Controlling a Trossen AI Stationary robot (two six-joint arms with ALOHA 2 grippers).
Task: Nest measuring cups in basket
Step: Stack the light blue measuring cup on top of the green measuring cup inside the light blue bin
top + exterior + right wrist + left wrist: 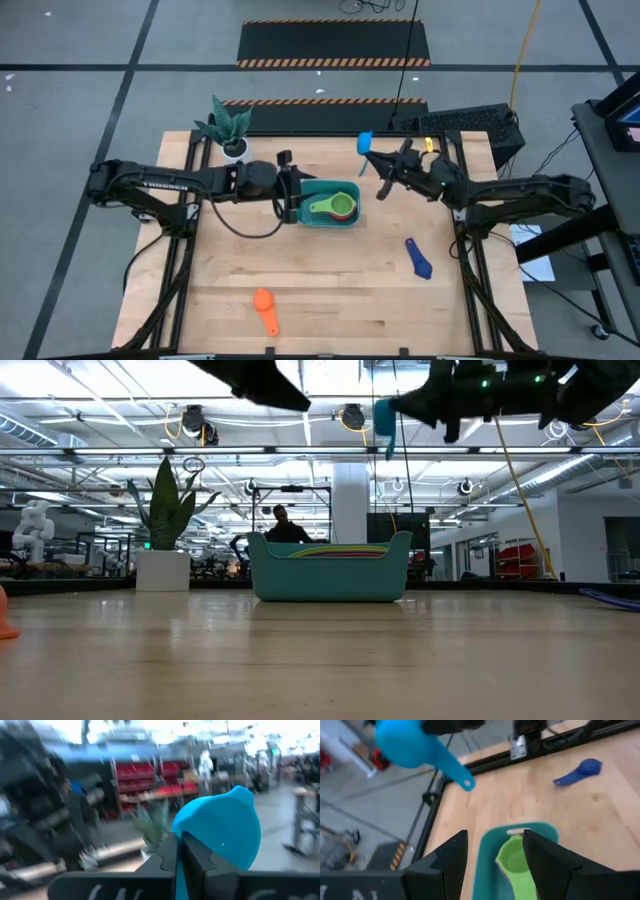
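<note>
Pale wooden boards make up my table [330, 270], with grey floor and striped mats beyond it. My right pincer [376, 163] is pinched tight on the rim of the light blue measuring cup [365, 143], held high above the far edge of the table, at about one o'clock from the basket [325, 218]. My left pincer [291, 195] hangs at the basket's nine o'clock side, fingers [447, 857] spread and gripping nothing. Inside the teal basket lie the green cup [327, 207] and, I think, red and yellow ones under it, though they overlap too much for me to sort. At four o'clock from the basket, well apart, the dark blue cup [419, 259] lies on the wood; at seven o'clock, near the front edge, lies the orange cup [265, 309]. At the far left corner stands a potted plant [229, 129].
</note>
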